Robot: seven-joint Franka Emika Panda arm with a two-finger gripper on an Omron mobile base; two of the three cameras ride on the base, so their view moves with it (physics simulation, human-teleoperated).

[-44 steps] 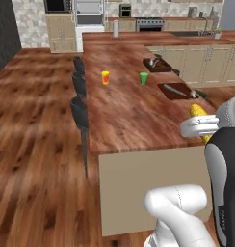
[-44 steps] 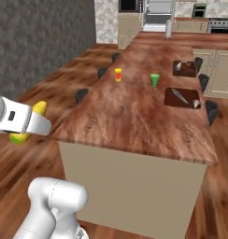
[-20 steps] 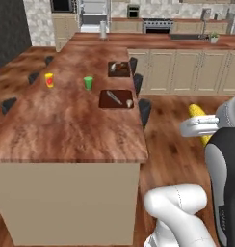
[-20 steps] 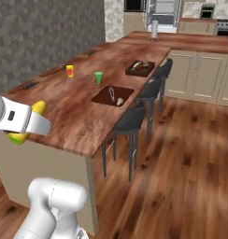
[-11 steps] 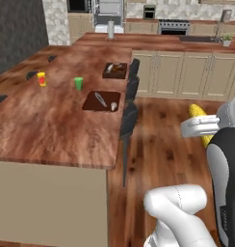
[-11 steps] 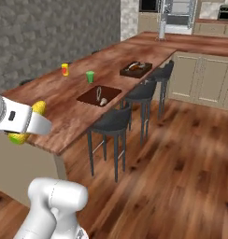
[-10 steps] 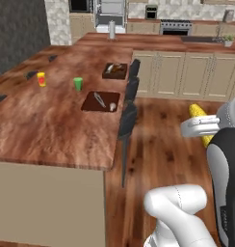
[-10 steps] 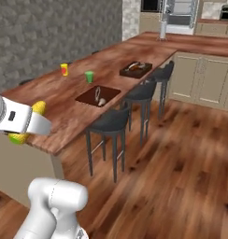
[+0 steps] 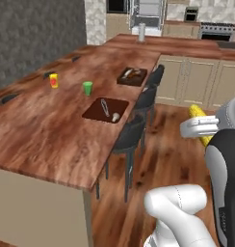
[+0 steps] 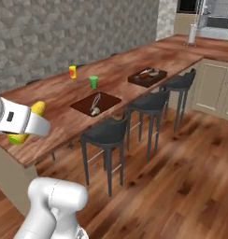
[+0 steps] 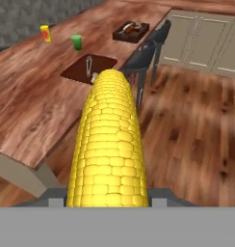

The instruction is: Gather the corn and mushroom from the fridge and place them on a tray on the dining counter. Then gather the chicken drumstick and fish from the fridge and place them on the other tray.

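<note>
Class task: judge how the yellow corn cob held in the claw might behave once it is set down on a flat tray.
The yellow corn cob looks round and long, so it would probably roll sideways. Its bumpy kernels likely give the claw decent purchase. It appears stiff, jutting straight out without sagging.

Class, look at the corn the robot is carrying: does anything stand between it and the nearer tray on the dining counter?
Yes. The corn is over the floor, and a row of dark stools lines the counter edge beside the nearer tray. Above the stools, nothing visible blocks it.

A grey stone wall (image 10: 78, 32) backs the long wooden dining counter (image 9: 47, 130). 3 dark bar stools (image 10: 148, 105) stand along its edge on a reddish plank floor (image 10: 181, 177). Cream cabinets (image 9: 196, 82) and a steel fridge (image 9: 147, 12) line the far side.
</note>
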